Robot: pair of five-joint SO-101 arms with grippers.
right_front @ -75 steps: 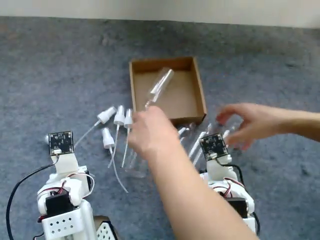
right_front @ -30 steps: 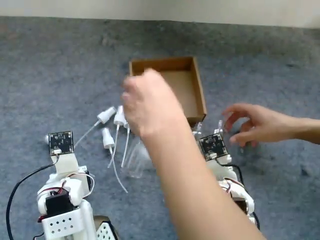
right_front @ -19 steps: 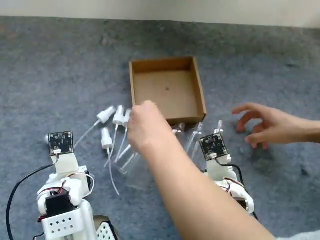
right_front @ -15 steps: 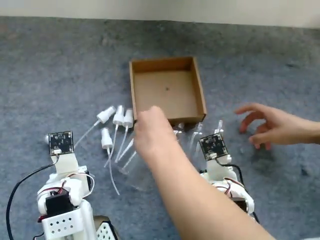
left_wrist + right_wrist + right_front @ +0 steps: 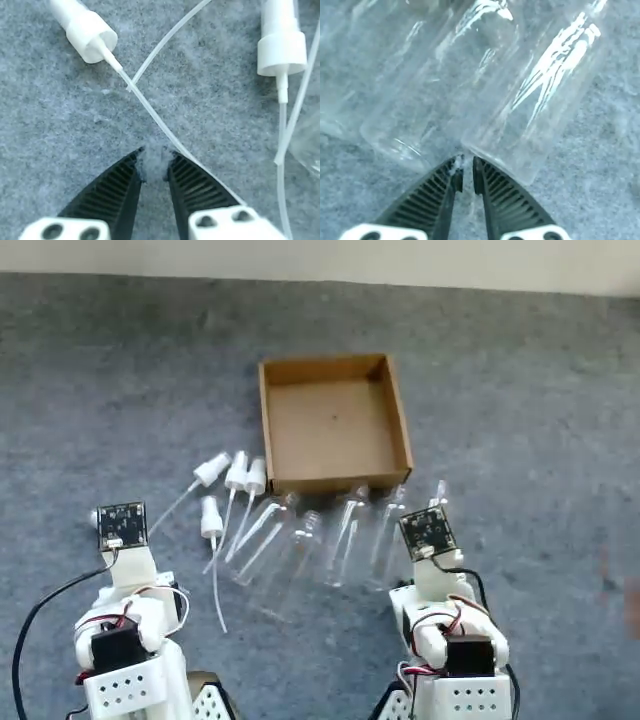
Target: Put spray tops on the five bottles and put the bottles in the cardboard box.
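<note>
The cardboard box [image 5: 402, 430] sits open and empty at mid-table. Several clear bottles lie side by side in front of it, among them one [image 5: 258, 537], another [image 5: 345, 536] and a third [image 5: 385, 532]. White spray tops [image 5: 238, 471] with long tubes lie to the box's left. My left gripper [image 5: 156, 167] is shut over the carpet, with a spray top [image 5: 85, 27] and its tube just ahead, and another top [image 5: 281, 42] beside it. My right gripper [image 5: 467, 172] is shut, its tips right at the bases of two clear bottles [image 5: 545, 100] [image 5: 430, 100].
Grey carpet covers the whole surface. The left arm [image 5: 125, 575] stands at the near left and the right arm [image 5: 440, 590] at the near right, each behind its row of parts. Bare carpet lies on both sides of the box.
A person's hands, which were over the box and bottles, have pulled away out of view. A bottle that was held over the box is down, and the bottles lie in a row. Neither arm moved.
</note>
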